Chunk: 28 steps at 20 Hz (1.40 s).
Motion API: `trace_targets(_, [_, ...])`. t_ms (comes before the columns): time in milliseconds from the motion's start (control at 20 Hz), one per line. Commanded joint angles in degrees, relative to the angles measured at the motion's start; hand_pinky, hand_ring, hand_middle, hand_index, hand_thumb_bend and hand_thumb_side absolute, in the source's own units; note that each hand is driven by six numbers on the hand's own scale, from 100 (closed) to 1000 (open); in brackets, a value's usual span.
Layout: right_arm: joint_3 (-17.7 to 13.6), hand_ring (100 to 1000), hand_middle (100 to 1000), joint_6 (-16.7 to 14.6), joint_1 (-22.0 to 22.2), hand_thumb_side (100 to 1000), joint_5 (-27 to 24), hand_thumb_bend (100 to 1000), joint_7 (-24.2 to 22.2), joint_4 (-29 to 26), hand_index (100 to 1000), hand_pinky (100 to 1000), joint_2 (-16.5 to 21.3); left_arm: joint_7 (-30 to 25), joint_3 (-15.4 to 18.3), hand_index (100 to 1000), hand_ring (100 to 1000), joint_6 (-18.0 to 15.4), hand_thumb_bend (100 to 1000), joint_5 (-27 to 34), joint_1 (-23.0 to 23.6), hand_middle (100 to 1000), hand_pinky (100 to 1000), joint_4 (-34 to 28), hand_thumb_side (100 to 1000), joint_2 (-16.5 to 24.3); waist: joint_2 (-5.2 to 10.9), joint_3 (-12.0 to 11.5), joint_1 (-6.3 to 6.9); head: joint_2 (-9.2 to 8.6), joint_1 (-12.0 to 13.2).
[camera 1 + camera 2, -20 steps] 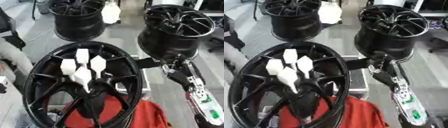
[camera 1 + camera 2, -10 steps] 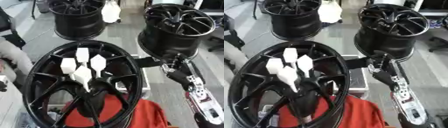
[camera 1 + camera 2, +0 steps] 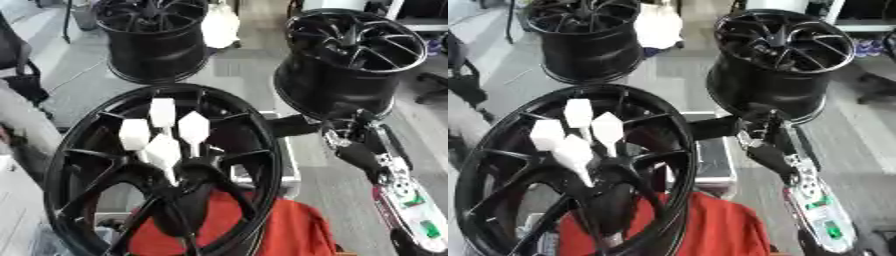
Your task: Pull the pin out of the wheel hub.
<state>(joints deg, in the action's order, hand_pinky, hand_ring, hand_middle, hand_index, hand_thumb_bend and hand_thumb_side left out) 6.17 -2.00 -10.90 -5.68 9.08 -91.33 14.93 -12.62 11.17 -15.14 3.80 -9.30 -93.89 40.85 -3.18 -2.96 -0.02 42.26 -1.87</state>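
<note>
A large black wheel hub (image 3: 96, 165) stands tilted in the foreground. Several white pins (image 3: 192, 127) with thick, block-like heads stick out of its centre, close together. My right arm, black with a white and green forearm (image 3: 407, 200), comes in from the lower right. My right hand (image 3: 348, 135) is dark and sits just off the wheel's right rim, level with the pins but well to the right of them. It merges with a dark part (image 3: 293, 125) reaching to the rim. My left hand shows in neither view.
Two more black wheels stand at the back, one at the left (image 3: 157, 40) and one at the right (image 3: 350, 60), close behind my right hand. A white bag (image 3: 219, 25) lies between them. A red cloth (image 3: 280, 230) and a grey box (image 3: 710, 160) lie under the front wheel.
The whole picture has shifted a little. My right hand stays beside the wheel's right rim and the white pins stay in the hub.
</note>
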Motion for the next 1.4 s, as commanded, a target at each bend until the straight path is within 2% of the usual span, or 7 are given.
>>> trace_targets(50, [0.4, 618, 664, -0.1, -0.3, 120, 0.3, 215, -0.4, -1.2, 778, 618, 1.3, -3.6, -3.6, 827, 628, -5.1, 100, 0.7, -3.7, 592, 607, -0.8, 506, 12.5, 0.66, 0.3, 0.43, -0.46, 0.8])
trace_targets(200, [0.8, 617, 666, -0.1, -0.3, 123, 0.4, 201, -0.8, -1.0, 777, 618, 1.6, -9.6, -9.1, 847, 660, -9.4, 127, -0.4, -8.8, 645, 641, 0.5, 493, 19.5, 0.77, 0.8, 0.70, -0.35, 1.2])
trace_targets(350, [1.2, 617, 666, 0.0, -0.5, 124, 0.5, 198, -1.2, -1.0, 777, 619, 1.7, -16.2, -15.0, 860, 699, -12.5, 190, -2.8, -14.9, 702, 677, 1.7, 482, 21.6, 0.85, 1.3, 0.91, -0.13, 1.6])
trace_targets(550, [1.5, 617, 666, 0.0, -0.6, 124, 0.5, 199, -1.5, -0.9, 776, 619, 2.0, -24.8, -21.4, 870, 730, -15.4, 271, -6.3, -22.2, 741, 706, 2.9, 459, 19.6, 0.74, 1.7, 1.02, -0.08, 1.8])
trace_targets(800, [1.6, 617, 666, 0.1, -0.8, 123, 0.5, 198, -1.6, -1.0, 776, 619, 2.2, -37.4, -29.0, 879, 729, -18.6, 332, -9.2, -29.1, 759, 719, 3.9, 454, 14.6, 0.46, 2.1, 1.14, 0.20, 2.1])
trace_targets(1100, [1.9, 617, 666, 0.1, -0.8, 123, 0.4, 196, -1.9, -1.0, 776, 620, 2.1, -39.3, -36.4, 891, 736, -21.8, 390, -14.8, -33.3, 772, 729, 5.8, 481, 9.3, 0.46, 2.4, 1.21, 0.39, 2.6])
trace_targets(1400, [1.8, 618, 666, 0.0, -0.7, 123, 0.4, 195, -1.8, -0.9, 775, 620, 2.1, -39.3, -39.5, 898, 733, -25.1, 367, -19.8, -34.2, 775, 725, 8.9, 439, 7.1, 0.52, 2.8, 1.43, 0.45, 2.8])
